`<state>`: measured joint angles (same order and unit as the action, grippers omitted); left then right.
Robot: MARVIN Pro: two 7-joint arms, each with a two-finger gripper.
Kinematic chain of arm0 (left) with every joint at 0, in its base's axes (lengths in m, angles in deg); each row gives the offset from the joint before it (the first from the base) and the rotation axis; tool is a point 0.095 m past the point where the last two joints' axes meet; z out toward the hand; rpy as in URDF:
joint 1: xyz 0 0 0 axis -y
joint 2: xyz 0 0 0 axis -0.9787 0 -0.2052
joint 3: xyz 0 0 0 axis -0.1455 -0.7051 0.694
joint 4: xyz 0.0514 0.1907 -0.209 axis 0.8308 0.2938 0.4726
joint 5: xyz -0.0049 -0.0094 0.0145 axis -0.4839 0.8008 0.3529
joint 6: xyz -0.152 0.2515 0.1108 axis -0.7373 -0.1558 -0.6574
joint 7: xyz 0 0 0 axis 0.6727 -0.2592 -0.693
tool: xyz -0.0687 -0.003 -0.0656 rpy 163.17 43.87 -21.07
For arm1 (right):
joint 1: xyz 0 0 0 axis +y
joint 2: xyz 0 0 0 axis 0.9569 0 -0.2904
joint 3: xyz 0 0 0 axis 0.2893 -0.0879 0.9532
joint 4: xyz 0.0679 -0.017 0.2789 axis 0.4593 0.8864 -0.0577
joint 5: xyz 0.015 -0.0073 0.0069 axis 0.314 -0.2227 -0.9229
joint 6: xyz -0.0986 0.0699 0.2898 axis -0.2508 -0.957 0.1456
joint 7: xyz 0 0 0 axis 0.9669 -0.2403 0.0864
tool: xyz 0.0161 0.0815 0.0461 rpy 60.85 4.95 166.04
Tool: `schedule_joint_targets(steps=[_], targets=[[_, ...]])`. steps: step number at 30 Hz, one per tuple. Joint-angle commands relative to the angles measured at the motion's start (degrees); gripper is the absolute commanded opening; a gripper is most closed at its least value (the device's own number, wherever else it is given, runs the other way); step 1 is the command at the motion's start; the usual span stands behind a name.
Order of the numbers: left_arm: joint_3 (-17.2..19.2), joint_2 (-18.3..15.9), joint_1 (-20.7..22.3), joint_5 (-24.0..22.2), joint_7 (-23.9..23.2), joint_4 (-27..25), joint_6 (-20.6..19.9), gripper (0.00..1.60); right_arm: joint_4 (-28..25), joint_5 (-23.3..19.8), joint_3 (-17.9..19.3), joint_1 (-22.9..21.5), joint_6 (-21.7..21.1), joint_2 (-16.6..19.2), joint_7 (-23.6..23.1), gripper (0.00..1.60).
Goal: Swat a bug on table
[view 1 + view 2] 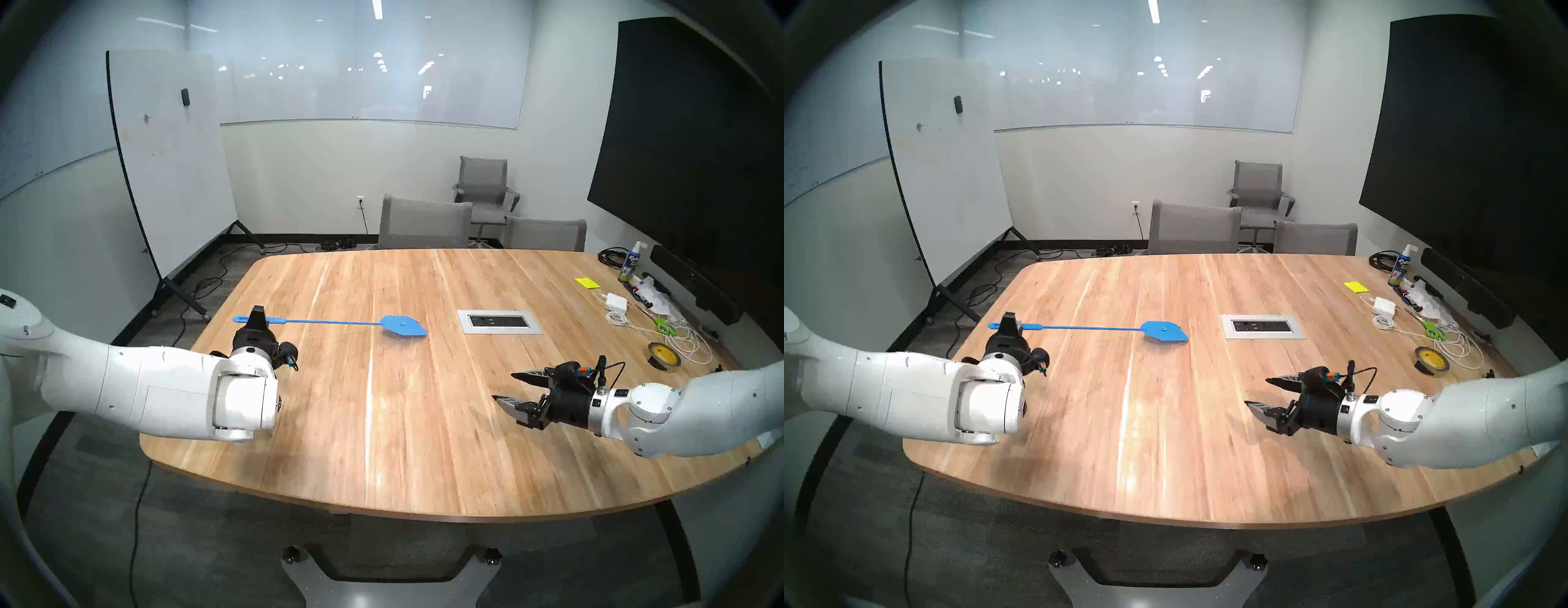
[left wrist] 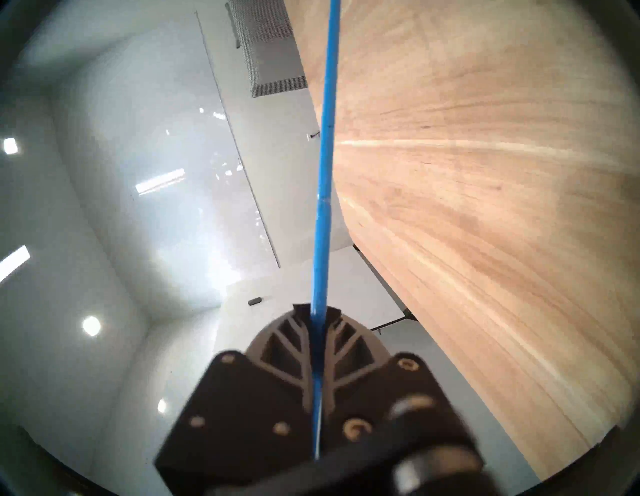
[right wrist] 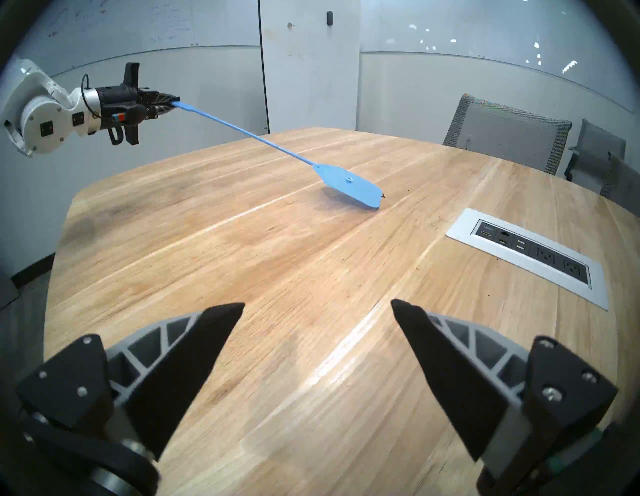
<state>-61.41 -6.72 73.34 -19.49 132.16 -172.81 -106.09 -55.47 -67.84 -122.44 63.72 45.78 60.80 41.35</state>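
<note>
Right gripper [image 3: 317, 304]: fingers spread wide, empty, nearest on desk [image 1: 382, 446]. Left gripper [image 1: 256, 316]: fingers clamped on handle of blue fly swatter [image 1: 403, 326]. Swatter head low over mid-desk. Bug [image 3: 382, 196]: dark speck at head's far edge, beside power-outlet panel [image 1: 499, 321]. Outcome of swat: undetermined.

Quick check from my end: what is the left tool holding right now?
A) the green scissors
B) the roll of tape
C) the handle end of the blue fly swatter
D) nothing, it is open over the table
C: the left tool is shut on the handle end of the blue fly swatter, whose head slopes down toward the table; the right tool hangs open and empty.
</note>
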Motion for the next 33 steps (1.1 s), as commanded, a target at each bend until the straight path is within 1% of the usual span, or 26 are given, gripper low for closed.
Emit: schedule_joint_targets(steps=[1, 5, 9, 15, 18, 19, 20, 22, 23, 25, 29, 33], targets=[[4.2, -4.69, 5.17, -1.28, 4.21, -5.23, 0.04, 0.0, 0.05, -0.07, 0.52, -0.62, 0.16, -0.06, -0.01, 1.6], [5.42, -6.71, 6.33, -2.38, 4.38, -7.93, 0.04, 0.0, 0.05, -0.07, 0.53, -0.62, 0.16, -0.06, -0.01, 1.6], [5.86, -8.45, 6.93, -3.74, 4.79, -10.3, 0.04, 0.0, 0.05, -0.08, 0.55, -0.64, 0.16, -0.05, -0.03, 1.6], [4.34, -8.79, 6.64, -5.16, 5.93, -11.39, 0.04, 0.0, 0.04, -0.09, 0.56, -0.65, 0.15, -0.03, -0.05, 1.6], [3.45, -8.12, 6.2, -5.59, 6.23, -10.78, 0.04, 0.0, 0.04, -0.09, 0.56, -0.65, 0.15, -0.03, -0.05, 1.6], [3.07, -7.69, 6.13, -5.39, 5.08, -10.39, 0.04, 0.0, 0.04, -0.09, 0.57, -0.65, 0.15, -0.03, -0.06, 1.6], [2.69, -7.25, 5.98, -5.98, 6.1, -10.13, 0.04, 0.0, 0.04, -0.09, 0.57, -0.65, 0.15, -0.03, -0.06, 1.6], [2.19, -6.51, 5.74, -6.42, 6.44, -9.67, 0.04, 0.0, 0.04, -0.09, 0.57, -0.65, 0.15, -0.03, -0.06, 1.6], [2.01, -6.12, 5.69, -6.17, 5.5, -9.32, 0.04, 0.0, 0.04, -0.09, 0.57, -0.65, 0.15, -0.03, -0.06, 1.6], [1.17, -4.92, 5.37, -6.68, 6.29, -8.55, 0.04, 0.0, 0.04, -0.09, 0.57, -0.65, 0.15, -0.03, -0.06, 1.6], [-0.08, -2.12, 4.89, -6.75, 5.44, -6.74, 0.04, 0.0, 0.04, -0.08, 0.57, -0.64, 0.15, -0.03, -0.05, 1.6], [-1.72, 0.35, 4.26, -6.89, 5.62, -4.78, 0.04, 0.0, 0.04, -0.08, 0.57, -0.64, 0.15, -0.03, -0.05, 1.6]])
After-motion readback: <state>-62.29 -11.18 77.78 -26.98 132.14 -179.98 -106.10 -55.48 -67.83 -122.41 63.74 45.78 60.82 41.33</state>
